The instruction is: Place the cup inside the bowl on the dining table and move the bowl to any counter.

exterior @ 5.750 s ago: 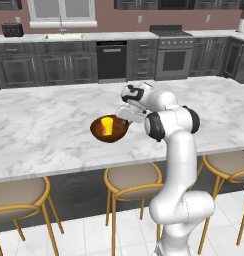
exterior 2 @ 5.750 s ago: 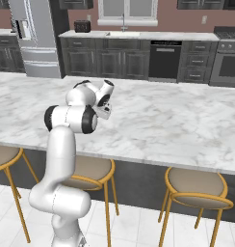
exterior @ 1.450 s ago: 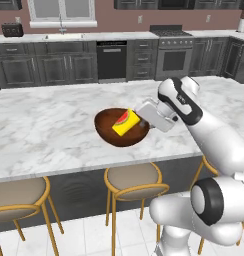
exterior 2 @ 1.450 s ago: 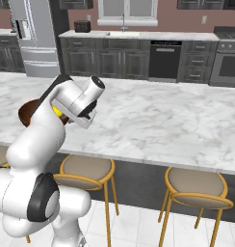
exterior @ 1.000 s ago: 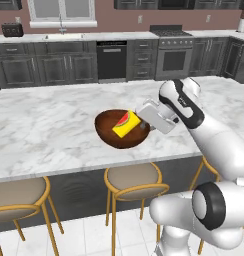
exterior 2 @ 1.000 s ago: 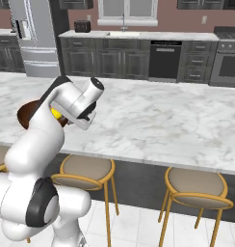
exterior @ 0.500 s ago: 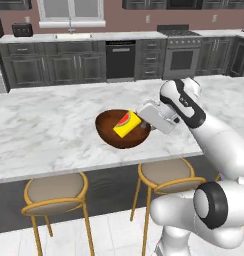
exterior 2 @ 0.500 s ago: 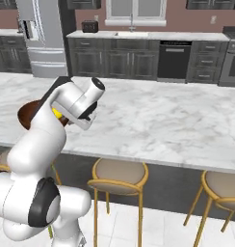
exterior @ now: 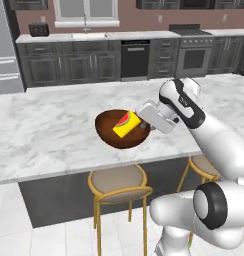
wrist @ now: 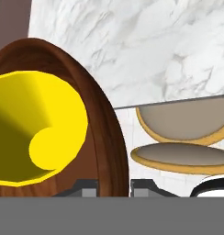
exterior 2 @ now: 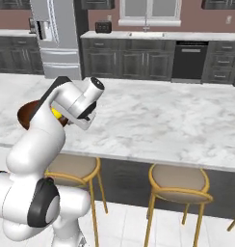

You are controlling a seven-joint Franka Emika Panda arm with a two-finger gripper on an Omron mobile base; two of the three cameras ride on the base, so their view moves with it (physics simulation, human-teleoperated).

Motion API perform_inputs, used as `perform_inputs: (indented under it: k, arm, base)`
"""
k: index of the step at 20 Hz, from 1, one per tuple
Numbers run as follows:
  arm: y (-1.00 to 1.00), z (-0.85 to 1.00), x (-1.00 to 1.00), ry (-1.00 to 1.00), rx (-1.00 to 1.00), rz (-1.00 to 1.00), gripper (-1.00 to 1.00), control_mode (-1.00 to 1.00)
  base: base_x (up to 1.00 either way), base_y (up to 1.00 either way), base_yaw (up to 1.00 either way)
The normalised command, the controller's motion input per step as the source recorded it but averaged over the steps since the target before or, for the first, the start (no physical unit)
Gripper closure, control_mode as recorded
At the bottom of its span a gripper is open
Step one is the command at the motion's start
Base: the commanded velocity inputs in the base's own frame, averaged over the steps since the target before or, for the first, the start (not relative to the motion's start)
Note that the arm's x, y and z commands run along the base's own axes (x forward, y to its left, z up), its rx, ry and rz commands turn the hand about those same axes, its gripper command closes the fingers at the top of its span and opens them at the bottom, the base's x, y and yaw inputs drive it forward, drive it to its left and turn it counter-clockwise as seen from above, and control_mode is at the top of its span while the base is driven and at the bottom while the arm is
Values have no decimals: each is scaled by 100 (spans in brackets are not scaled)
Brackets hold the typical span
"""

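The dark reddish-brown bowl (exterior: 110, 134) hangs tilted over the front part of the dining table (exterior: 49, 125), held off the marble. The yellow cup (exterior: 126, 125) with its red mark lies on its side inside the bowl. My gripper (exterior: 145, 125) is shut on the bowl's right rim. In the hand view the rim of the bowl (wrist: 109, 133) runs down between my fingertips (wrist: 86, 188), and the cup (wrist: 36, 133) shows its open mouth. In the right base view my arm covers most of the bowl (exterior 2: 25, 113) and the cup (exterior 2: 56, 113).
Gold-legged stools (exterior: 116, 180) (exterior 2: 179, 181) stand under the table's front edge. The counter (exterior: 94, 37) with dark cabinets, sink, dishwasher and stove runs along the back wall. A steel fridge (exterior 2: 54, 34) stands at its left end.
The whole picture has shifted to the right, so the base has driven to the left. Arm, bowl and cup keep the same place in the views; the grip is unchanged.
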Motion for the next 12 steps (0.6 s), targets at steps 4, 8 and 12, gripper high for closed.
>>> perform_inputs:
  k: [4, 8, 12]
  arm:
    - [0, 0, 0, 0, 0, 0, 100, 100]
    - [0, 0, 0, 0, 0, 0, 100, 100]
    - [0, 0, 0, 0, 0, 0, 100, 100]
  base:
    - [0, 98, -3]
    - [0, 100, -3]
    - [3, 100, -3]
